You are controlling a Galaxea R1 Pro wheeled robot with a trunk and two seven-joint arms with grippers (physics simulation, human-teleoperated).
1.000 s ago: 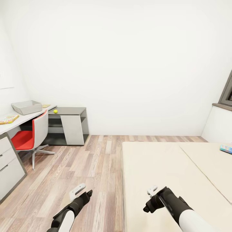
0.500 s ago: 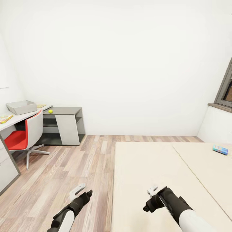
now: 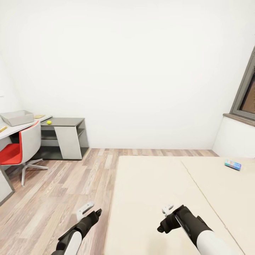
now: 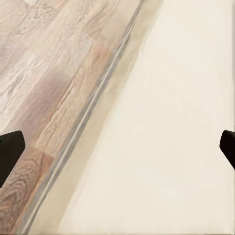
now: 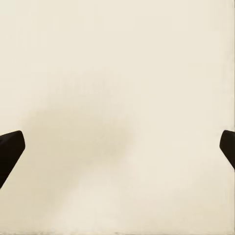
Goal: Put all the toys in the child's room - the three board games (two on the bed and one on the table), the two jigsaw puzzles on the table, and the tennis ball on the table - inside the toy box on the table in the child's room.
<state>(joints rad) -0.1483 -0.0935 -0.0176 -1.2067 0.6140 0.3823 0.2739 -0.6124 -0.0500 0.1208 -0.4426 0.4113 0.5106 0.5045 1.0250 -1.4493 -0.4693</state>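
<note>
Head view showed the tennis ball (image 3: pixel 49 122) on the desk (image 3: pixel 67 122) beside the grey toy box (image 3: pixel 17 118), a board game (image 3: pixel 232 164) far on the bed (image 3: pixel 159 198); left gripper (image 4: pixel 117 147) and right gripper (image 5: pixel 117 147) stood wide apart, empty, mostly cut off

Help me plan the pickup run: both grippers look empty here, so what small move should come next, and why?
Probably roll forward and right toward the blue board game lying flat on the far side of the bed. It is out of reach, and both the left gripper and right gripper are open and empty, while the toy box sits across the room.
</note>
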